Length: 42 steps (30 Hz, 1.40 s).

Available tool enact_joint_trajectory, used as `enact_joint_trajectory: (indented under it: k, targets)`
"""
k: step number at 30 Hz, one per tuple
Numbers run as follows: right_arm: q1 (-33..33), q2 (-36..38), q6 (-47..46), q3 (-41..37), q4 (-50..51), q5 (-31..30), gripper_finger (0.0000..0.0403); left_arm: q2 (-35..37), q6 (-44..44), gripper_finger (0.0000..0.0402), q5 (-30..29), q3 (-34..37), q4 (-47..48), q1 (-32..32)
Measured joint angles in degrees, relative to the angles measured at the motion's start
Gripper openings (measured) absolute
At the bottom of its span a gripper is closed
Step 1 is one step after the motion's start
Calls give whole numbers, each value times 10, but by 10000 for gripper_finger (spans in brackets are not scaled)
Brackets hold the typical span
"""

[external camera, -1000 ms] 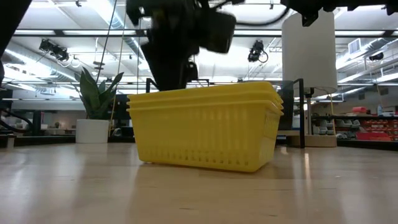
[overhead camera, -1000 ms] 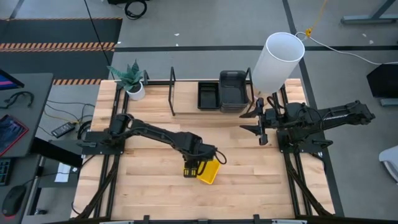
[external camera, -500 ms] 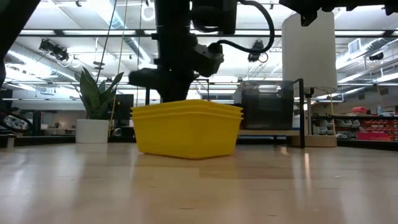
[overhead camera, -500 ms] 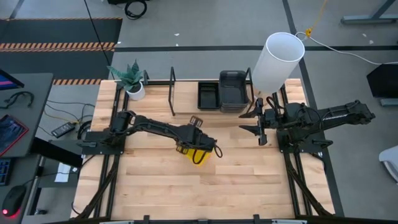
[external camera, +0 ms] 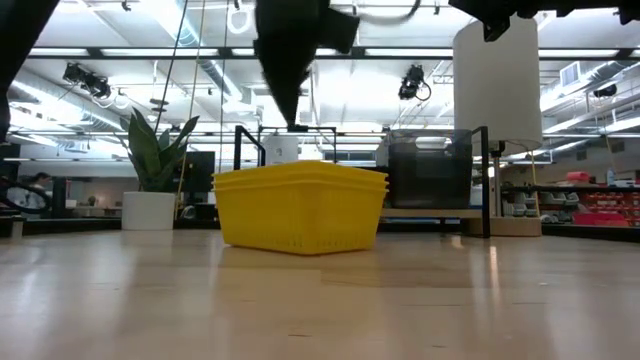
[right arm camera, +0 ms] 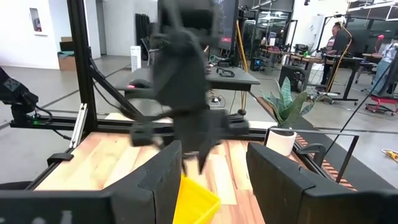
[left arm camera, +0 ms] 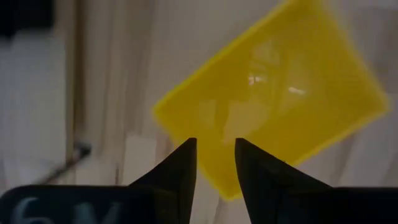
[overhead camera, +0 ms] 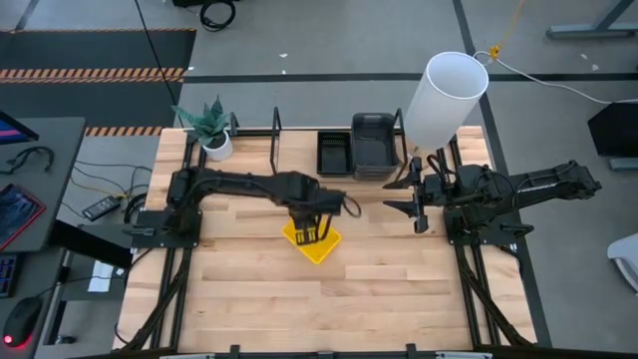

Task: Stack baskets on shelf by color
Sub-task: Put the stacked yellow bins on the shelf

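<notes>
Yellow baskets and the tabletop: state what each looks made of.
Stacked yellow rectangular baskets: apparently moulded plastic, uniform glossy colour with fine ribbed slots in the walls. Light wooden tabletop: looks like jointed wood planks, with visible grain strips and a smooth sheen that reflects the baskets.

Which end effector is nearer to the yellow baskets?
Left. The left end effector is directly above the yellow baskets; the right end effector waits far away, by the shelf.

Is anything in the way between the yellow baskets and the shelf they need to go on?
Nothing visible blocks them. The yellow baskets sit under the left gripper, and only bare tabletop lies between them and the shelf. The black basket and grey baskets fill the shelf's right part; its left part looks free.
</notes>
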<state>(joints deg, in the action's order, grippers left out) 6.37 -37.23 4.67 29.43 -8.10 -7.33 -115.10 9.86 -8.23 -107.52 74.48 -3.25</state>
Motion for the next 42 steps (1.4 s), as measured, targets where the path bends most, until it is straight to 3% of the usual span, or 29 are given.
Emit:
enact_joint_trajectory:
  k: [5, 14, 19, 24, 32, 37, 42]
  targets:
    - [0, -1, -2, 0, 2, 0, 185, 0, 59, 133, 32, 44, 11, 34]
    - [0, -3, -1, 0, 3, 1, 185, -1, 76, 223, 74, 135, -53, 63]
    - [0, -3, -1, 0, 0, 1, 185, -1, 90, 234, 81, 182, -80, 70]
    - [0, -3, 0, 0, -6, 1, 185, -1, 77, 181, 102, 215, -89, 73]
    - [0, -3, 1, 0, -12, 1, 185, -1, 5, 21, 97, 211, -93, 74]
    - [0, -3, 3, 0, -13, 12, 185, -1, -63, 20, 76, 154, -43, 90]
    - [0, -3, 1, 0, -13, 14, 185, -1, -143, 20, 48, 49, 11, 129]
